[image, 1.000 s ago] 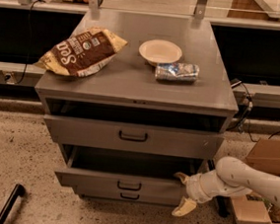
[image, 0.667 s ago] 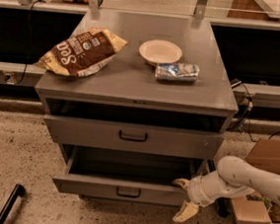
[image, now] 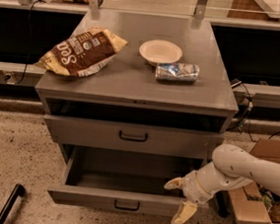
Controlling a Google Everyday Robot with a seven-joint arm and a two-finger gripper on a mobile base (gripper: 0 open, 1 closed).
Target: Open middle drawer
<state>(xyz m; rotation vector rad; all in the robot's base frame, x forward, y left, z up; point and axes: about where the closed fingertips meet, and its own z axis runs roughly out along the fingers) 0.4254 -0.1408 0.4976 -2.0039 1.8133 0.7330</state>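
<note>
The middle drawer (image: pixel 97 199) stands further out of the cabinet than it did a second ago. Its low front has slid down toward the bottom edge of the frame, and much more of the bare grey floor inside it now shows. The hand (image: pixel 175 202) has travelled with it and sits at the right end of the drawer front, lower centre-right of the frame. Its two pale fingers are spread apart, one reaching over the lip into the drawer and the other hanging down outside the front. I read that as a hook over the edge, not a pinch. The small dark bar handle (image: pixel 127 205) sits untouched in the middle of the front, well left of the hand.

I judge the pull to be all but done, because the drawer is open wide enough to count. What remains is to lift the inner finger clear of the lip without nudging the front back in.

Above, the taller top drawer (image: pixel 88 133) is in the same place. On the table (image: pixel 132 86), the chip bag (image: pixel 81 51), the bowl (image: pixel 160 51) and the silver-blue can (image: pixel 177 72) lie as before. A cardboard box (image: pixel 256 214) sits close by the arm at the lower right.
</note>
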